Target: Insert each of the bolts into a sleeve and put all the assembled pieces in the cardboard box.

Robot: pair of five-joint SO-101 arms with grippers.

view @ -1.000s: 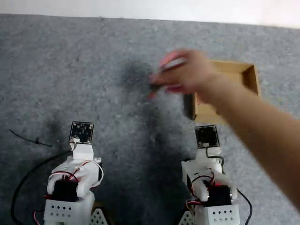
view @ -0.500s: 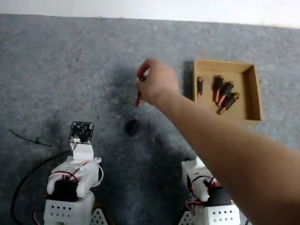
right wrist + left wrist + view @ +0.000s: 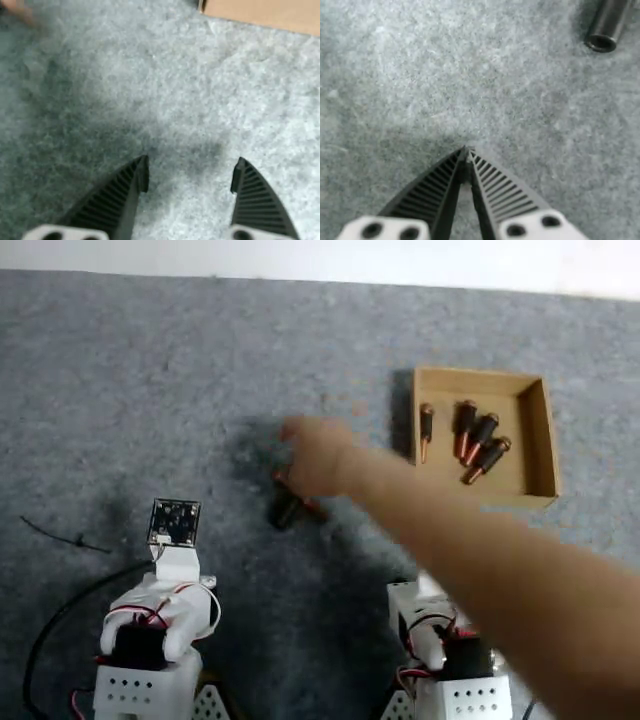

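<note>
A hand (image 3: 315,455), moved left from the cardboard box (image 3: 543,440), is laying a bolt by a sleeve (image 3: 285,510) before us to fill; our left gripper (image 3: 466,155) is pressed together, right gripper (image 3: 190,175) spread.

Robotics lab: grey felt table (image 3: 120,370)

You look down from overhead on the mat (image 3: 150,370). Both wrist cameras hug it, and the right one shares your 2 o'clock box (image 3: 500,390).
</note>
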